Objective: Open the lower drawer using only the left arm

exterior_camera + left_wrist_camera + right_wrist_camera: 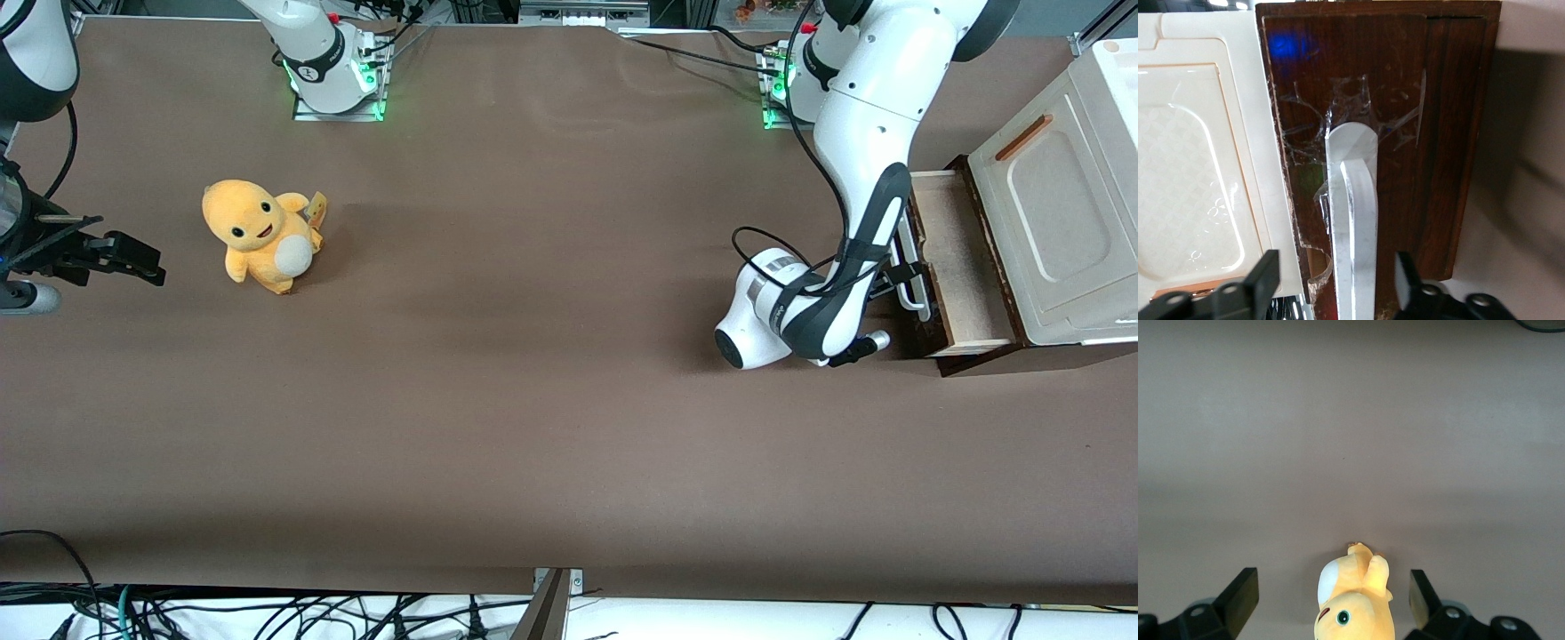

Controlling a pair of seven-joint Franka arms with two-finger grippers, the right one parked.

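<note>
The lower drawer (pixel 967 267) stands pulled partway out of the cabinet, with its pale wood tray showing. Its dark brown front (pixel 1418 133) carries a white loop handle (pixel 1355 220). The left arm (pixel 867 151) reaches down in front of the drawer. My gripper (pixel 900 283) is at the handle (pixel 916 283). In the left wrist view the gripper (pixel 1337 268) is open, one black finger (pixel 1266 270) on each side of the white bar, with a gap between each finger and the bar.
A cream-white panel (pixel 1058 204) with a thin orange-brown handle (pixel 1024 138) sits above the drawer. A yellow plush toy (pixel 260 233) stands toward the parked arm's end of the table. The arm bases (pixel 333 71) stand at the table edge farthest from the front camera.
</note>
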